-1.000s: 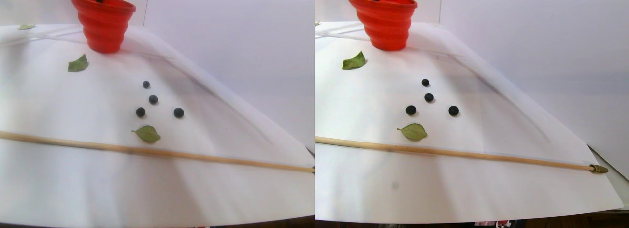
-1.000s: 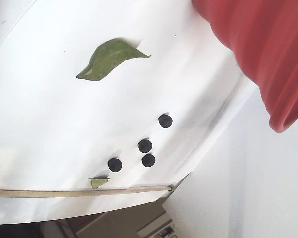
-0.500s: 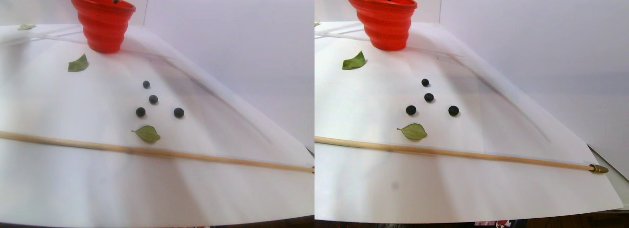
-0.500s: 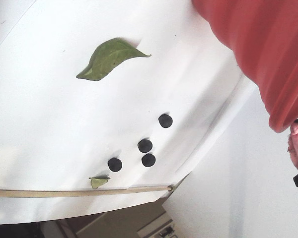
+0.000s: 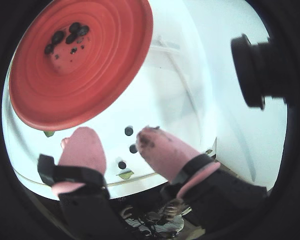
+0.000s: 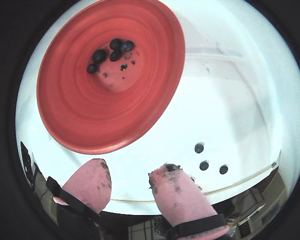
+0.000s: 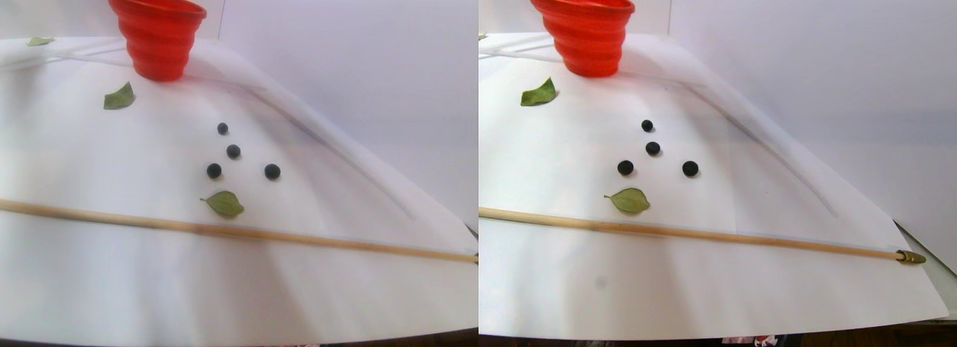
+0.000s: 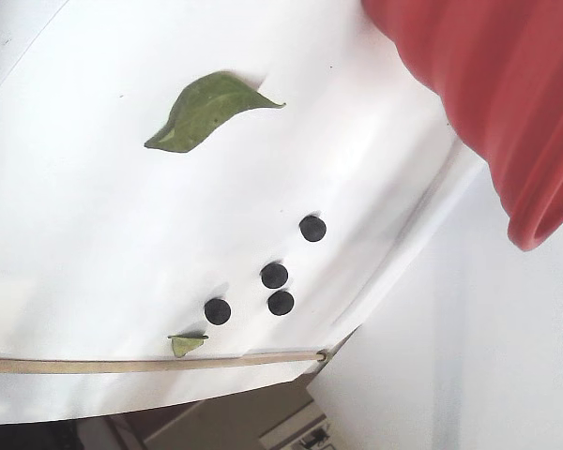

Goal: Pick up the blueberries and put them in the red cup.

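With its pink fingers apart and empty, the tool hangs beside the red cup; the loose blueberries lie lower right in that wrist view.

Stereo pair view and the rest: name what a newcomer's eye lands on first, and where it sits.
The red cup dominates, standing at the far end of the white sheet; a wrist view shows several blueberries already lying in its bottom. Next come four blueberries clustered mid-sheet, with a green leaf just in front and a wooden stick lying across the sheet. The pink-tipped hand hangs open and empty beside the cup.
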### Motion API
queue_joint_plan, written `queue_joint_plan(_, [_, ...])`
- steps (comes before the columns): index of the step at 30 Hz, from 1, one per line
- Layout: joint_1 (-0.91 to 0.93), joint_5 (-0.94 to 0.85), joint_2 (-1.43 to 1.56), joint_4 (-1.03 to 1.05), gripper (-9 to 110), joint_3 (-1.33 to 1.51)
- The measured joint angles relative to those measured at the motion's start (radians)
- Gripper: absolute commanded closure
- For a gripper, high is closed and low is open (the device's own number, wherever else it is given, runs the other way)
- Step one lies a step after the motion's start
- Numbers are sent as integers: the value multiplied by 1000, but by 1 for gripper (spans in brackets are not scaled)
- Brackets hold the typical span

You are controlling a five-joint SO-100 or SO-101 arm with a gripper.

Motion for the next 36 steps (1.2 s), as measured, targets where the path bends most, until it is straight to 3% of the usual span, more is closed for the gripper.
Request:
queue_joint_plan(20, [147, 15, 95, 104, 87, 107])
queue_joint_plan(36, [207, -18, -41, -60, 87, 227])
